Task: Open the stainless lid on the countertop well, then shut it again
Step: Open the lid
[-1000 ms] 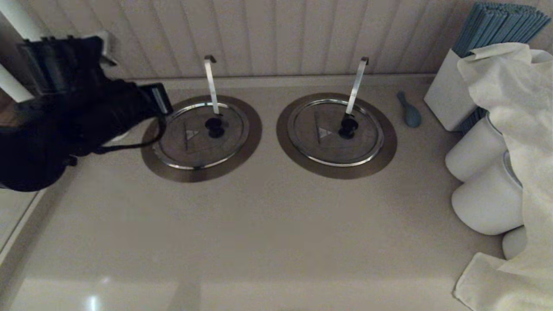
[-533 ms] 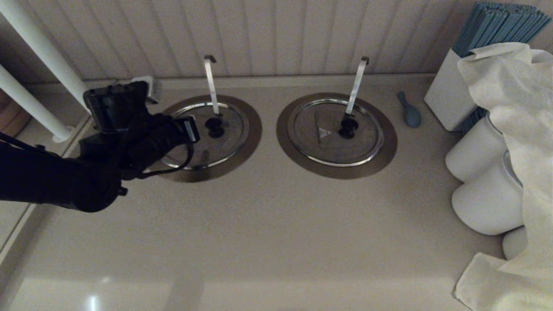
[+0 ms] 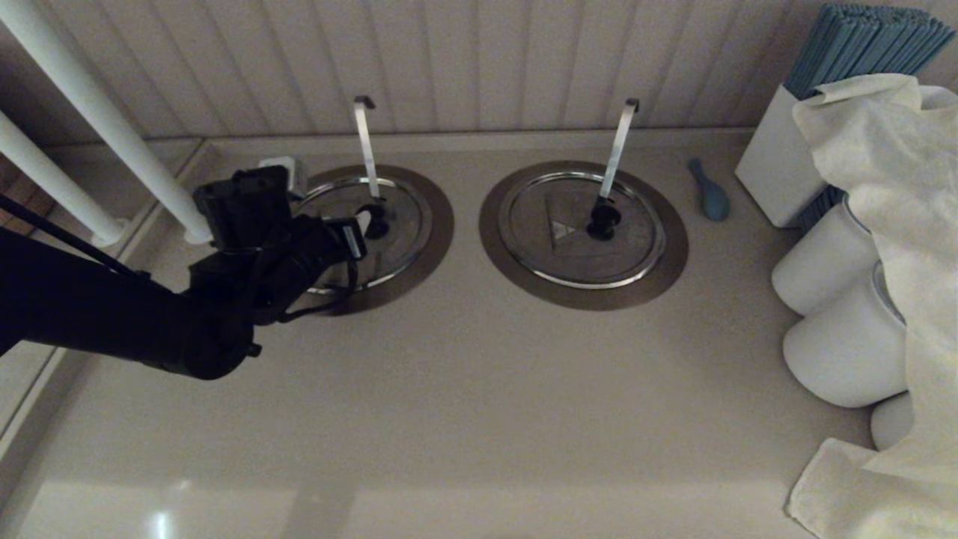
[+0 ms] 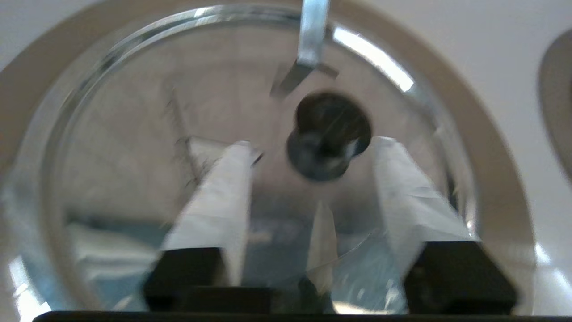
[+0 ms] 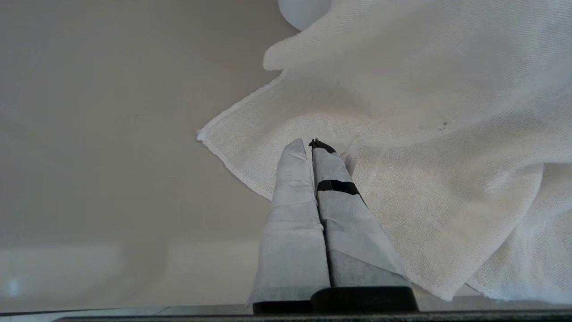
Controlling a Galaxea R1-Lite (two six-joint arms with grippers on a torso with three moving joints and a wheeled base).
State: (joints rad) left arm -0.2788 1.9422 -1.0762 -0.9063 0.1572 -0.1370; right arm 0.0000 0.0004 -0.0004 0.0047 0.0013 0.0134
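Note:
The stainless lid (image 3: 400, 224) lies flat and closed on the left countertop well, ringed by its brownish collar (image 3: 440, 232). A hooked ladle handle (image 3: 365, 146) rises from it. My left gripper (image 3: 358, 227) hovers low over the lid, open. In the left wrist view its white-wrapped fingertips (image 4: 243, 150) stand either side of the black knob (image 4: 328, 134), not touching it; the gripper (image 4: 313, 145) holds nothing. The lid (image 4: 223, 89) fills that view. My right gripper (image 5: 311, 145) is shut and empty above a white cloth (image 5: 424, 134), out of the head view.
The twin lid (image 3: 569, 239) with its rightward-slanting handle (image 3: 615, 150) sits to the right. Beyond it lie a blue spoon (image 3: 711, 196), a white box of blue sticks (image 3: 778, 165), white jars (image 3: 823, 262) and draped cloth (image 3: 898, 224). White pipes (image 3: 97, 112) stand at the left.
My left arm has swung down and rightward from the counter's left edge until its open fingers flank the left lid's knob. The lid has not moved.

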